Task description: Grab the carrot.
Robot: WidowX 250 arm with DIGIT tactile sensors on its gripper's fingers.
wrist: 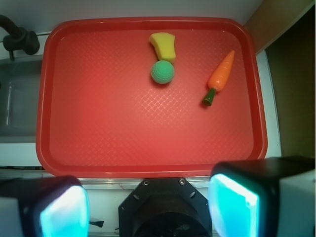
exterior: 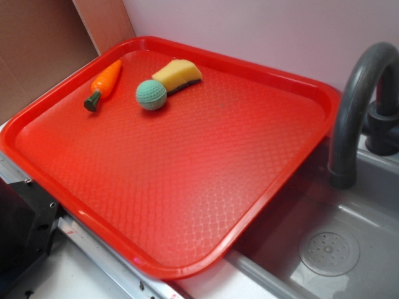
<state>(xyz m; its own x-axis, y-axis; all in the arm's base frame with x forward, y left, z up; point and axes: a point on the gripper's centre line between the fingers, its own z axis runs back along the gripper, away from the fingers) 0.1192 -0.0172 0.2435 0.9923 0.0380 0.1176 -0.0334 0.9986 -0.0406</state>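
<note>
carrot far off, up and right of the open gripper

in the wrist view your carrot (wrist: 220,75) lies in the upper right of the frame, on the red tray (wrist: 98,148), well apart from the gripper (wrist: 148,205) at the bottom edge. its long axis runs diagonally: orange tip toward the upper right, green stub toward the lower left. the green ball (wrist: 162,71) and yellow sponge (wrist: 164,45) sit near it, to its left, not touching it. your jaws stand wide apart, holding and touching nothing. you'd likely need to travel up-frame and rightward, turning the wrist so the fingers close across the carrot's width
</note>
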